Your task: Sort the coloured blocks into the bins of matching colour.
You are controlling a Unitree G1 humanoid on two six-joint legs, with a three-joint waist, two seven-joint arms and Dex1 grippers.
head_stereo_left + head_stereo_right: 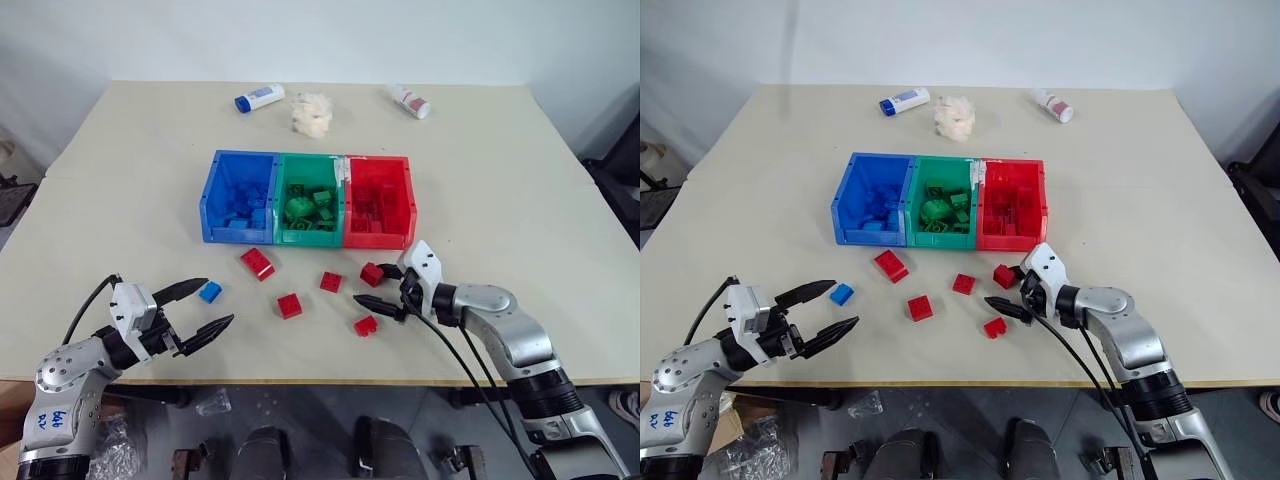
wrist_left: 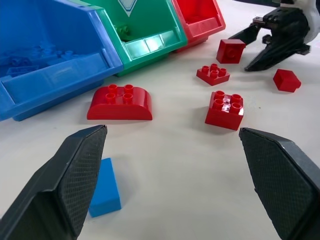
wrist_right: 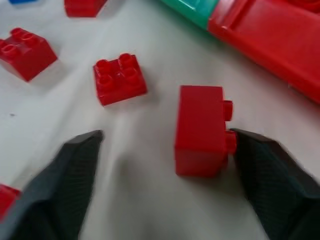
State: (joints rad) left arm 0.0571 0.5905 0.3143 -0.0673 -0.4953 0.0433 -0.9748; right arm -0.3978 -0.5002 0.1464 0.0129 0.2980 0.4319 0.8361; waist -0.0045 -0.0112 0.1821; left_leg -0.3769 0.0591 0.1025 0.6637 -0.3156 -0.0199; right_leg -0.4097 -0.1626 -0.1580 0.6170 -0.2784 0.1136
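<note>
While the left fingers gape idle, a red block lies between the right's spread fingers.

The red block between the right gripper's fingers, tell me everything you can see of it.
The red block is a small glossy plastic brick lying on its side on the table, studs pointing sideways toward one finger of the right gripper, which reaches those studs. The other finger stands apart, so the fingers are open. It sits just in front of the red bin.

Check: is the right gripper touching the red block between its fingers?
Touching: the right wrist view shows one finger against the red block's studs; the other stands clear.
</note>
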